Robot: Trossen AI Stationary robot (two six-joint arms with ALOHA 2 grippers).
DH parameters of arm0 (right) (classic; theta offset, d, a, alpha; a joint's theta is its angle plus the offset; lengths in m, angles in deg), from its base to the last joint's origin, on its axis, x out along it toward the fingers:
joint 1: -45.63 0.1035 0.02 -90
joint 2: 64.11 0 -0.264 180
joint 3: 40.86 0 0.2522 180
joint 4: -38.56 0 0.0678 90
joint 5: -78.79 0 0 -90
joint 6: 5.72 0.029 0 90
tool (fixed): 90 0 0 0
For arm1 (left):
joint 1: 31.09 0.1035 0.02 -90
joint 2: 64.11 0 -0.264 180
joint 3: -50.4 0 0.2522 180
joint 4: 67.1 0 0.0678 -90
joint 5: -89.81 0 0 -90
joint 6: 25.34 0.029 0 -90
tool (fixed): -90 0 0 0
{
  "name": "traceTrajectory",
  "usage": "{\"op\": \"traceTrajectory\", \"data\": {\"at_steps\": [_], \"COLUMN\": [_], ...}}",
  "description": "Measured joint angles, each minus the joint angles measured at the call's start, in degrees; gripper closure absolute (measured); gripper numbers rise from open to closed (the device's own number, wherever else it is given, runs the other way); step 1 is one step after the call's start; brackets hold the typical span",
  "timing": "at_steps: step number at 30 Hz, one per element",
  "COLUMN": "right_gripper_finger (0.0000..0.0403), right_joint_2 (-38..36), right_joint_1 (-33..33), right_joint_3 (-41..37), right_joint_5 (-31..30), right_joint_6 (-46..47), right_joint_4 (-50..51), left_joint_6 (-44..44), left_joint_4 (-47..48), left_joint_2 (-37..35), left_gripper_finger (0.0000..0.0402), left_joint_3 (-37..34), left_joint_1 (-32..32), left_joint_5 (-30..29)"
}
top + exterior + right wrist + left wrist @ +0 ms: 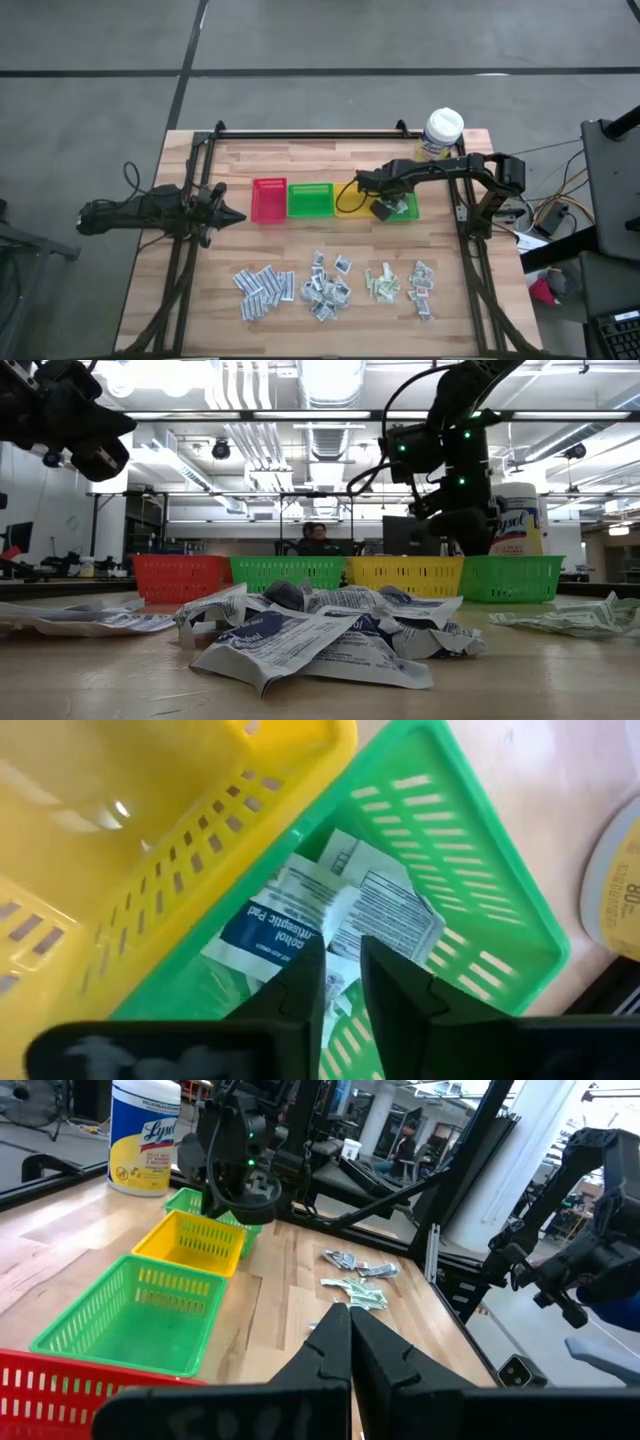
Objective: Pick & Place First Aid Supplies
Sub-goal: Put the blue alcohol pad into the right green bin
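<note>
Over the far-right green plastic mesh bin, the right gripper hangs from an arm that reaches in from the table's right edge, elbow bent and wrist tipped down into the bin's mouth. Its two dark fingers stand slightly apart, with a narrow gap between the tips and nothing pinched there. Directly below those tips, on the bin floor, lie white-and-blue printed flat sachets of the first aid supplies, overlapping each other. Just beside the gripper sits the yellow plastic mesh bin, touching the green one; beyond it come a second green bin and a red plastic mesh bin in one row. Behind the gripper stands the yellow wipes tub with a white lid. Well in front of it, near the table's front edge, the remaining loose sachets lie in four small heaps. The left gripper waits beside the red bin, its arm stretched level from the table's left side, fingers pressed together and empty.
</note>
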Motion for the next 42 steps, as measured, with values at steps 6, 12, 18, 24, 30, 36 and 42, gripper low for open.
{"op": "traceTrajectory", "data": {"at_steps": [6, 12, 18, 24, 30, 36, 42], "right_gripper_finger": [0.0310, 0.0302, 0.0312, 0.0326, 0.0338, 0.0344, 0.0339], "right_joint_2": [0.0, 0.0, 0.0, 0.0, 0.0, -0.2, -0.2], "right_joint_1": [0.0, 0.0, 0.0, 0.4, 2.1, 5.9, 10.8], "right_joint_3": [1.4, 4.0, 7.3, 10.5, 12.4, 13.0, 13.2], "right_joint_5": [0.0, 0.2, 0.3, 3.2, 7.4, 11.5, 12.8], "right_joint_6": [-0.3, -1.1, -1.0, -0.1, 2.1, 2.2, 3.5], "right_joint_4": [0.1, 1.3, 4.8, 7.9, 9.3, 9.7, 9.2], "left_joint_6": [0.0, 0.0, 0.0, 0.0, 0.0, 0.0, 0.0], "left_joint_4": [0.0, 0.0, 0.0, 0.0, 0.0, 0.0, 0.0], "left_joint_2": [0.0, 0.0, 0.0, 0.0, 0.0, 0.0, 0.0], "left_gripper_finger": [0.0401, 0.0401, 0.0401, 0.0401, 0.0401, 0.0401, 0.0401], "left_joint_3": [0.0, 0.0, 0.0, 0.0, 0.0, 0.0, 0.0], "left_joint_1": [0.0, 0.0, 0.0, 0.0, 0.0, 0.0, 0.0], "left_joint_5": [0.0, 0.0, 0.0, 0.0, 0.0, 0.0, 0.0]}}
